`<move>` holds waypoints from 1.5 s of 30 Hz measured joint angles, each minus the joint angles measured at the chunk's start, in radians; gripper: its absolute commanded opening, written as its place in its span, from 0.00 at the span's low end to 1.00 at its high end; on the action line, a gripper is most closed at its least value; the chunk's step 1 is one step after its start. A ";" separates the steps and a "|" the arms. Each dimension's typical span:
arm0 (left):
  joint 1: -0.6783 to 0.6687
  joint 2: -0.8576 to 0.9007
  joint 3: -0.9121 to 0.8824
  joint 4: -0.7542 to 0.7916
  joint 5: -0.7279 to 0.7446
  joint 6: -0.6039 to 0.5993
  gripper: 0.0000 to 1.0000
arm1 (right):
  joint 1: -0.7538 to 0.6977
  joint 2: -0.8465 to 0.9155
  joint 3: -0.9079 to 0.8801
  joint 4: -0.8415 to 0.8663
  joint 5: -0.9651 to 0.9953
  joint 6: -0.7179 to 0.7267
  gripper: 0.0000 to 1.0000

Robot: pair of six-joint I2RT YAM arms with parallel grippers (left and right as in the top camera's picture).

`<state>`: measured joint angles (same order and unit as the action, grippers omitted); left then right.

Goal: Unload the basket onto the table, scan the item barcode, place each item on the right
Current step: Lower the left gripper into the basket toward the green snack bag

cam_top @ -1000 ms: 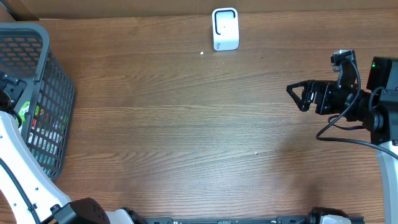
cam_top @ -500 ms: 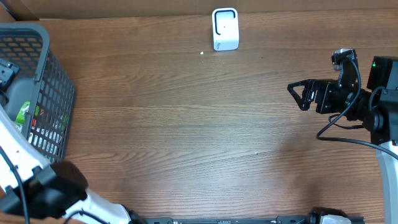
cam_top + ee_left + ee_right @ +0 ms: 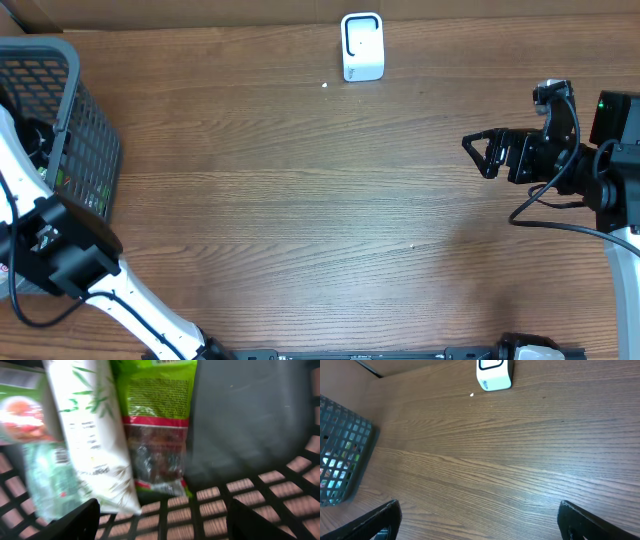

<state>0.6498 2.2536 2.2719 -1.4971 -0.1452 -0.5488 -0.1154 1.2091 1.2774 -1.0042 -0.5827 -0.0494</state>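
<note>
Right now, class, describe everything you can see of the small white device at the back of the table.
The white device is a small rounded box, plastic by its look, with a dark-outlined rounded panel on its face. It stands alone at the far edge of the wooden table, mid-width, touching only the tabletop.

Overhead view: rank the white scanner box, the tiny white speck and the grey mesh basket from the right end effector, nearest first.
From the open right end effector:
1. White scanner box, back centre, up-left of it.
2. Tiny white speck, just left of the scanner, slightly farther.
3. Grey mesh basket, far left, clearly farthest.
</note>
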 measured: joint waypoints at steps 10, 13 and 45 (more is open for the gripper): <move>0.000 0.083 -0.040 0.076 0.022 -0.019 0.73 | 0.000 0.000 0.000 -0.002 0.001 -0.003 1.00; 0.000 0.083 -0.095 0.134 0.023 -0.023 0.76 | 0.000 0.000 0.000 -0.002 0.004 -0.003 1.00; 0.005 0.098 -0.006 0.082 0.002 -0.021 0.04 | 0.000 0.064 0.000 -0.013 0.040 -0.003 1.00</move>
<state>0.6544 2.3516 2.2662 -1.4155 -0.1436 -0.5701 -0.1154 1.2728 1.2774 -1.0168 -0.5423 -0.0525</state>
